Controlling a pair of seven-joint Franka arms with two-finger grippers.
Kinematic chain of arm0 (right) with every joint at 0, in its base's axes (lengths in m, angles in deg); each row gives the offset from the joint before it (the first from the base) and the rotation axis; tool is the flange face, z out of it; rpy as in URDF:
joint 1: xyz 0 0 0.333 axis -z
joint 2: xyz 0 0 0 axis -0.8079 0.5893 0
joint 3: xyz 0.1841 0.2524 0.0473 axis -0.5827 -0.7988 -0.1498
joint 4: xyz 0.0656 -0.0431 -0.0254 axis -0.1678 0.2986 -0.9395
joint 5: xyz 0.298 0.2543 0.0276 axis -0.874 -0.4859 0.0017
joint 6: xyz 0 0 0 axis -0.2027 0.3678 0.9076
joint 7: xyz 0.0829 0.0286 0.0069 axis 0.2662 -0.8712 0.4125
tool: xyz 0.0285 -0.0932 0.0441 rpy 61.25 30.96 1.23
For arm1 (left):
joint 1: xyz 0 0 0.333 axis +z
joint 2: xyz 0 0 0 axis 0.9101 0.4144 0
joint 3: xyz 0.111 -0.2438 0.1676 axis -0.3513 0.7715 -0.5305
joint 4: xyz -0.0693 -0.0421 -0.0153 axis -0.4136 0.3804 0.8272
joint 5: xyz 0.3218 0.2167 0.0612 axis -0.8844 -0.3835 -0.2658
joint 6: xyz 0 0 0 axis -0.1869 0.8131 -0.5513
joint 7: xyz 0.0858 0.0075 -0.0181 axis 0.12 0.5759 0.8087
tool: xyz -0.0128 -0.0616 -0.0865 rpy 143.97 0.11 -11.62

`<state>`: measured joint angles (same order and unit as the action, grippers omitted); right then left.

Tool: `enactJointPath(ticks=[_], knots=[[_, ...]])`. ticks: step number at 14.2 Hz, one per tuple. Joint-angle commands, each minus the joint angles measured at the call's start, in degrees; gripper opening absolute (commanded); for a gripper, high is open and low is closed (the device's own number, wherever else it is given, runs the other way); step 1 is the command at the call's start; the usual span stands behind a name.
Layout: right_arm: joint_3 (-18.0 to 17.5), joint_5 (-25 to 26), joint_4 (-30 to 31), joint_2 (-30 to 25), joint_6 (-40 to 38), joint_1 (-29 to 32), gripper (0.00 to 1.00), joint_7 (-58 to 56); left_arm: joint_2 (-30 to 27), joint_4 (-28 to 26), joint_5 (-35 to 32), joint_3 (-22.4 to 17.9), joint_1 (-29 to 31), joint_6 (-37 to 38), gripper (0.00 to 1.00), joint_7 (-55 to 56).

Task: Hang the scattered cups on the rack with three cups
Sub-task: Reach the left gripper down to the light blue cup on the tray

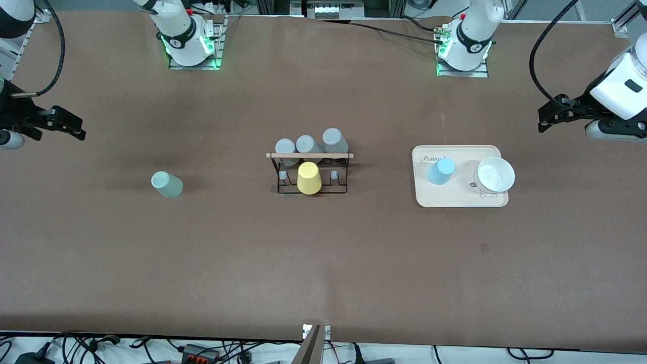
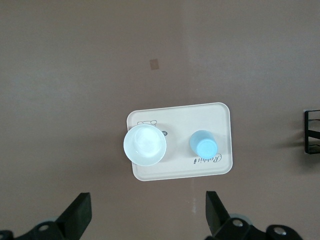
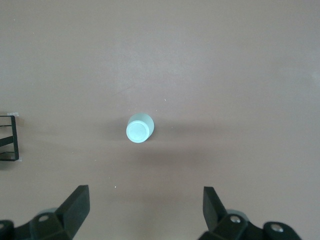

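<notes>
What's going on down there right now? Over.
Left gripper open, over the table near the beige tray. Right gripper open above mint cup. Blue cup on tray. Rack unobstructed.

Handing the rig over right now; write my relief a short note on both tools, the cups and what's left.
Left tool: open, empty, waiting high over the left arm's end of the table.
Right tool: open, empty, waiting over the right arm's end.
Pale mint-green plastic cup: upside down on the bare table, toward the right arm's end.
Light blue plastic cup: upside down on the beige tray, beside a white bowl.
Black wire-frame rack: mid-table, holding three grey cups and a yellow cup.
Done: nothing. Left: hang both scattered cups.
</notes>
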<state>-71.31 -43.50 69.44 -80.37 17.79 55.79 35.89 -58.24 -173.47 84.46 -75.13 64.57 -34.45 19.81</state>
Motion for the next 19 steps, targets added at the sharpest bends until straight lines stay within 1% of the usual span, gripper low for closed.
enactJointPath(ticks=[1,7,12,14,16,17,19], knots=[[-0.6,0.0,1.5,-2.1,-0.7,0.7,1.00,-0.1,-0.4,0.3,0.3,0.1,0.3,0.7,1.00,-0.8],[-0.6,0.0,1.3,-2.1,-0.4,0.8,1.00,-0.1,-0.1,0.6,0.0,0.2,-0.2,0.8,1.00,-0.8],[-0.7,0.0,1.2,-2.1,-0.3,0.7,1.00,-0.2,0.7,0.9,0.6,0.2,-0.4,5.6,1.00,-0.9],[-0.6,0.0,1.2,-2.1,-0.3,0.7,1.00,-0.1,1.9,1.0,0.6,0.2,-0.4,7.9,1.00,-1.2],[-0.6,0.0,1.2,-2.1,-0.3,0.7,1.00,-0.2,2.8,-0.1,0.7,0.2,-0.3,12.1,1.00,-5.7],[-0.6,0.0,1.2,-2.1,-0.3,0.8,1.00,-0.1,3.8,-1.2,0.7,0.3,-0.5,12.3,1.00,-5.7],[-0.6,0.0,1.2,-2.1,-0.3,0.8,1.00,-0.1,5.3,-3.2,0.8,2.4,-0.7,7.5,1.00,-3.4]])
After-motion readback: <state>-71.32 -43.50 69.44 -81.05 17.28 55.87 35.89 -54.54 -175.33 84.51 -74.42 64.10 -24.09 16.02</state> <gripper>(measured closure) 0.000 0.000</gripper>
